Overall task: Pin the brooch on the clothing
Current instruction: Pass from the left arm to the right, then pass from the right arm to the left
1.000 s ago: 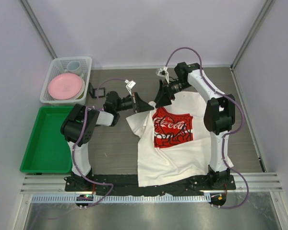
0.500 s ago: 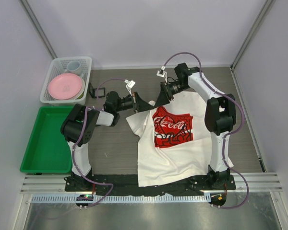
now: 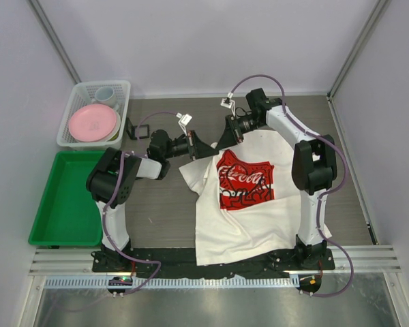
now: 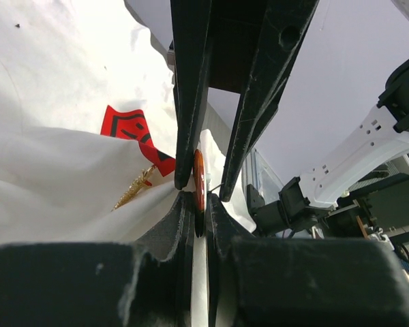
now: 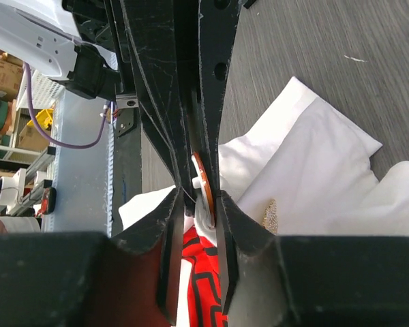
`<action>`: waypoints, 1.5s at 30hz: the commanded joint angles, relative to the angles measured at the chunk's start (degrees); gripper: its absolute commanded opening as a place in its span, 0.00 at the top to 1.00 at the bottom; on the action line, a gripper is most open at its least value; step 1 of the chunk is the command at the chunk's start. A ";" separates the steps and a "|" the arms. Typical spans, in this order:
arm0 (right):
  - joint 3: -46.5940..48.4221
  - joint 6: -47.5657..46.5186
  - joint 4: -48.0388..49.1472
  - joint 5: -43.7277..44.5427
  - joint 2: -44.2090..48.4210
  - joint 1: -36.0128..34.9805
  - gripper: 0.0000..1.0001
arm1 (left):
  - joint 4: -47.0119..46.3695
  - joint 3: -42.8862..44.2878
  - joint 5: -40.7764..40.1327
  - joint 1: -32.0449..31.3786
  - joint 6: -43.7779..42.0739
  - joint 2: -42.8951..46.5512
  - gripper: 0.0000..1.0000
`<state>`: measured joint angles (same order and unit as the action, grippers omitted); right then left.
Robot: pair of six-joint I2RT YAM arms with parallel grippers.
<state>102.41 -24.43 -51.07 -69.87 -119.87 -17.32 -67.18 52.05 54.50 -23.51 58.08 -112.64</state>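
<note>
White T-shirt [image 3: 242,218] lies on the counter [image 3: 163,204], red print [image 3: 244,180] up. Just beyond the print's far-left corner, the left fingers are clamped on the orange disc brooch [image 5: 203,180], while the right fingers are closing right beside it.

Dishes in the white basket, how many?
3 visible: a pink plate filling the near half of the basket, a pale plate under it, a pale cup at its far end. Others may hide under the plates.

brooch [image 4: 199,178] edge-on only, face hidden between fingertips of left end effector [image 4: 199,197]; gold piece [image 4: 133,189] just below red print [image 4: 126,126] too blurred to identify; overhead, brooch hidden
</note>
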 commanded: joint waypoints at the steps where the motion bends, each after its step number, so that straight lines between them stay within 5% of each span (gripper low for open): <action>1: -0.37 0.17 2.11 -0.89 4.12 -0.43 0.75 | -4.45 0.51 -0.62 -0.13 -0.52 2.86 1.00; 4: -1.16 -1.06 1.76 -0.97 4.47 -0.43 0.84 | -4.63 0.51 -0.62 -0.05 -0.52 2.78 1.00; 6: -1.60 -1.59 1.85 -0.97 4.74 -0.61 0.99 | -4.54 0.68 -0.62 -0.05 -0.34 2.69 1.00; 13: -1.43 -1.85 1.59 -1.06 5.00 -0.52 0.99 | 2.30 0.68 -0.98 0.13 -6.29 5.93 0.71; 15: -1.42 -1.85 1.59 -1.15 5.09 -0.61 0.99 | 9.58 0.51 -1.50 0.48 -9.90 7.78 0.58; 22: -1.60 -3.26 1.67 -1.33 6.32 -0.52 0.99 | 39.10 2.87 -2.56 5.48 -28.62 17.44 0.33; 26: -1.95 -4.66 1.59 -1.68 7.72 -0.61 0.99 | 69.12 11.21 -10.98 6.98 -53.96 23.24 0.22; 28: -2.30 -5.89 1.67 -1.77 8.25 -0.70 0.99 | 73.05 13.60 -16.77 7.33 -59.55 25.18 0.18; 32: -2.39 -7.57 1.59 -1.85 9.04 -1.31 0.99 | 70.00 13.51 -11.73 10.06 -56.70 28.00 0.19; 35: -1.60 -7.57 1.59 -2.64 9.13 -1.75 0.99 | 73.42 16.50 3.56 10.68 -53.53 24.50 0.34; 36: -1.51 -7.57 1.59 -2.64 9.22 -1.92 0.99 | 71.85 16.24 6.99 10.59 -51.25 23.27 0.48; 38: -1.42 -7.65 1.50 -2.73 9.57 -2.19 0.99 | 59.06 11.36 8.44 10.06 -40.98 22.37 0.57; 40: -1.51 -7.57 1.32 -3.17 9.92 -2.36 0.99 | 39.27 5.72 8.25 9.71 -30.73 23.25 0.58; 45: -1.86 -7.57 1.32 -3.52 10.71 -2.89 0.99 | 36.16 3.77 8.43 7.51 -28.72 20.88 0.53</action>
<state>99.66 -31.33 -49.87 -70.02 -114.28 -19.59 -18.06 56.42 59.66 -14.50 22.83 -91.00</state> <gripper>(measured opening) 0.038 0.463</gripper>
